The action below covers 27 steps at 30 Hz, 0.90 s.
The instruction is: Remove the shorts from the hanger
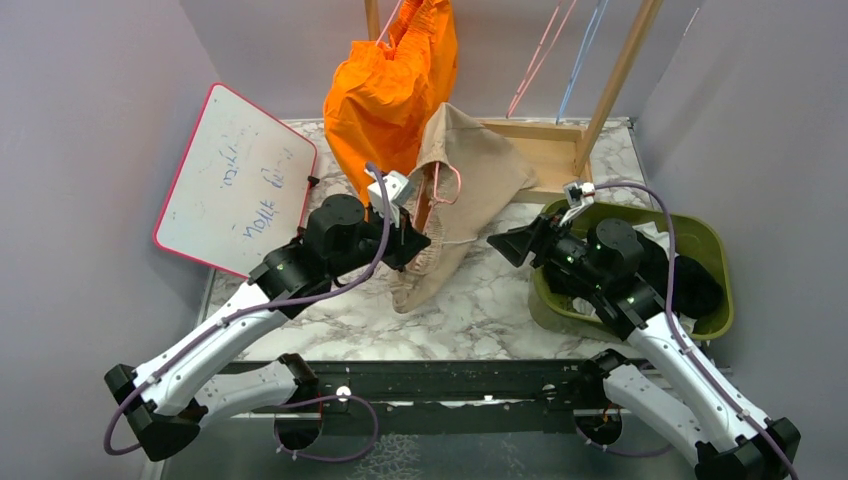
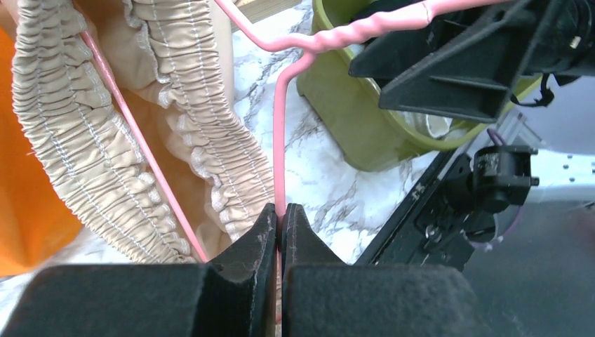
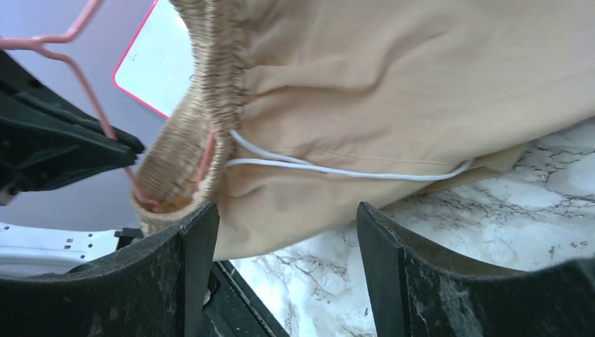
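The soft tan fabric shorts with the gathered elastic waist (image 1: 470, 185) hang mid-table above the marble top (image 1: 480, 320). Their waistband is threaded on a thin pink wire hanger (image 2: 279, 140). They look light and limp (likelier to drag than slide), so the ruched waistband seems the surest hold. The left gripper (image 2: 281, 210) is clamped tight on the hanger wire. The right gripper (image 3: 288, 210), just right of the shorts, gapes wide toward the fabric and holds nothing.

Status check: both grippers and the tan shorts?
Left gripper shut on pink hanger. Right gripper open at tan shorts, no grip. Shorts not yet off hanger. Orange shorts close behind.
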### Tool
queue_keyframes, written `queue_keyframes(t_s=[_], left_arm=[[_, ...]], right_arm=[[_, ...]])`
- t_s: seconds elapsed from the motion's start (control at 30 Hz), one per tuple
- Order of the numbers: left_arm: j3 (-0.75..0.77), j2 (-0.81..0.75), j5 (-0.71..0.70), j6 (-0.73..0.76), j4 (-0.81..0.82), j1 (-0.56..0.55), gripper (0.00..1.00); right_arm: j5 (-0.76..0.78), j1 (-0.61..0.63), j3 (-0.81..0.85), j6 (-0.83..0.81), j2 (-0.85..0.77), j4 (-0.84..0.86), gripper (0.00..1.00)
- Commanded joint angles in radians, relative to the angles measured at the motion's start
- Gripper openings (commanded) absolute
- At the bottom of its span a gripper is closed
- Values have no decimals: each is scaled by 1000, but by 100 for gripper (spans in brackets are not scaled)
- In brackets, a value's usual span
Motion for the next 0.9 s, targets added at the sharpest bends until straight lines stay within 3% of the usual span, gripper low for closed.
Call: queue_keyframes(t_s=[0.0,0.13,0.27,0.4,0.67,0.87], left_arm=[[154,-5,13,173,-260,-2,0],[309,46,-5,206,-422,-2,0],[355,46,41,260,-445,-2,0],[300,105,137,296,-463,-1,0],[139,172,394,315,-329,10,0],[137,165,438,307,-306,15,0]], right_arm=[[50,2,-8,-31,-17,-7,74],[36,2,-17,-33,-26,4,74],[24,3,-39,-28,-46,28,74],[-69,3,-56,-64,-62,111,74],[-151,3,-55,-208,-19,179,72],[-181,4,-56,-394,85,180,71]])
